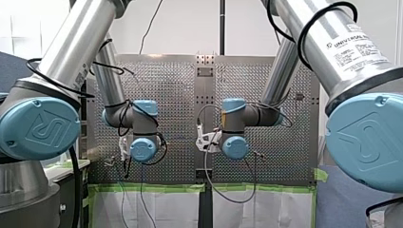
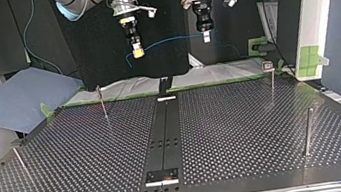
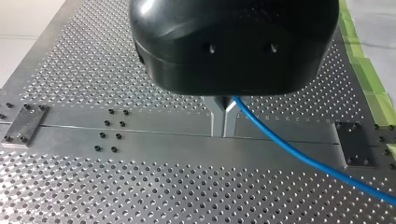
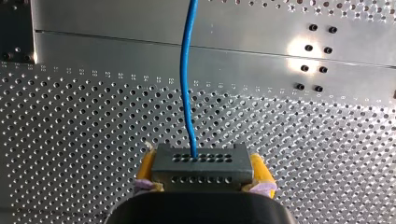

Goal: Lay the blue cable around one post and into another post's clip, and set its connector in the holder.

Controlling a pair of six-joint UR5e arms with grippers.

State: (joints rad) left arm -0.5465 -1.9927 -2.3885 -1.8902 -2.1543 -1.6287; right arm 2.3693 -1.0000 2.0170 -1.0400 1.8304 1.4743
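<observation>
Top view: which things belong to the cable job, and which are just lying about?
Job:
cable
connector, in my right gripper
my left gripper, on the cable
posts
plate, maybe the holder

Lying about:
blue sheet
green tape

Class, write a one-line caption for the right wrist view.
Right gripper holds the connector; blue cable runs ahead over the perforated table.
</observation>
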